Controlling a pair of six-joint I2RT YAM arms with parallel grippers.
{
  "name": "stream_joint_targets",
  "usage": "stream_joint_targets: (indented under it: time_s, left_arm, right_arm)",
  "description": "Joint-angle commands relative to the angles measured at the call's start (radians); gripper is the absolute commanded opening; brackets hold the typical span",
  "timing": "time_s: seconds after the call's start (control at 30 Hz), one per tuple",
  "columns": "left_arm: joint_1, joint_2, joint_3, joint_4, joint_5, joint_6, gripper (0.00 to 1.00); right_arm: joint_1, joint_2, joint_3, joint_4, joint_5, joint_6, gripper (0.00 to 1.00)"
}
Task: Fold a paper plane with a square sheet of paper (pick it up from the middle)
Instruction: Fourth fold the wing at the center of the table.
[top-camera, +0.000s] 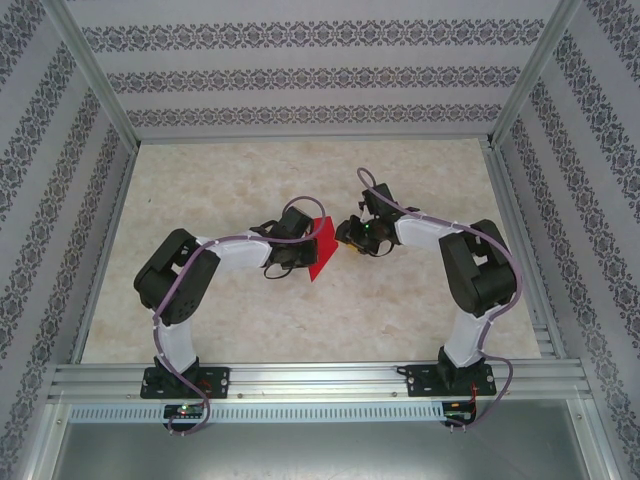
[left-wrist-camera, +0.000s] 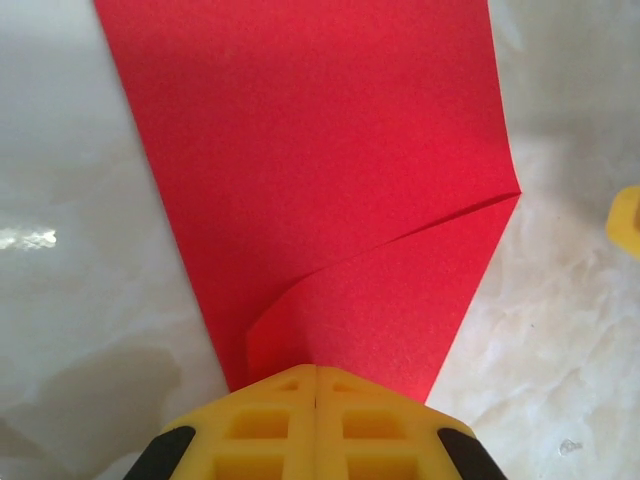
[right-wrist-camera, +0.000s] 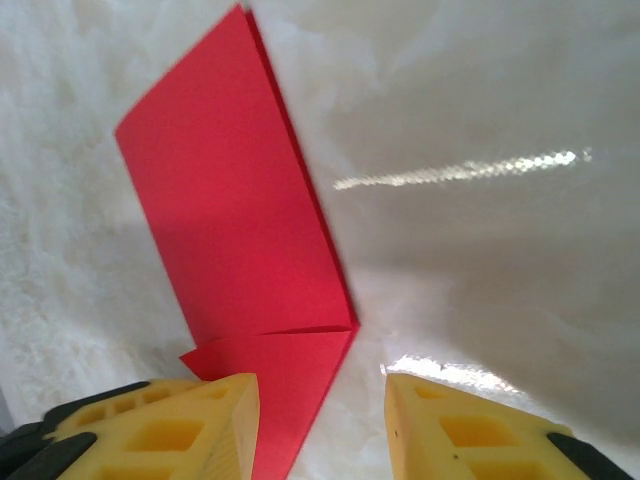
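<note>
Red paper (top-camera: 322, 252): part-folded, long narrow shape w/ one crease (left-wrist-camera: 420, 235) across the end nearest L hand; mid-surface (top-camera: 400, 320), between both hands. Long axis approx near-to-far in top view, i.e. crosswise to line joining hands. L hand (top-camera: 298, 243): closed tight on paper's narrow end, no gap between fingers in left wrist view, sheet fanning away ahead. R hand (top-camera: 347, 235): open, nothing held, fingers well apart in right wrist view. Paper ahead and left of R hand (right-wrist-camera: 320, 385), near tip running into gap, hard by frame-left finger; contact not discernible. Judged next: R hand to shift left so free edge sits centred between fingers before closing. Risk: off-centre pinch, crumpled fold. Lifted or flat on surface: unclear.
</note>
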Motion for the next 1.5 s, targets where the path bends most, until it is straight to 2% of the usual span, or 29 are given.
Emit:
stream_joint_targets:
  time_s: [0.0, 0.23, 0.8, 1.1, 1.27, 1.47]
  left_arm:
    - [0.005, 0.012, 0.02, 0.008, -0.05, -0.011, 0.03]
    - [0.011, 0.015, -0.019, 0.013, -0.051, -0.032, 0.03]
    - [0.022, -0.001, -0.049, 0.029, -0.033, -0.05, 0.04]
    - [0.036, -0.033, -0.054, 0.025, -0.015, -0.062, 0.08]
    - [0.052, -0.091, -0.055, -0.001, -0.019, -0.042, 0.17]
    - [0.075, -0.219, -0.073, -0.039, -0.042, 0.041, 0.43]
  right_arm:
    - [0.017, 0.038, 0.045, -0.023, -0.009, -0.034, 0.38]
    - [0.041, 0.091, 0.098, -0.035, -0.032, -0.048, 0.36]
    - [0.041, 0.115, 0.102, 0.021, -0.107, -0.031, 0.34]
    - [0.054, 0.131, 0.1, 0.063, -0.171, -0.057, 0.27]
    - [0.05, 0.124, 0.109, 0.05, -0.124, -0.06, 0.07]
    - [0.06, 0.008, 0.057, 0.052, -0.019, -0.014, 0.01]
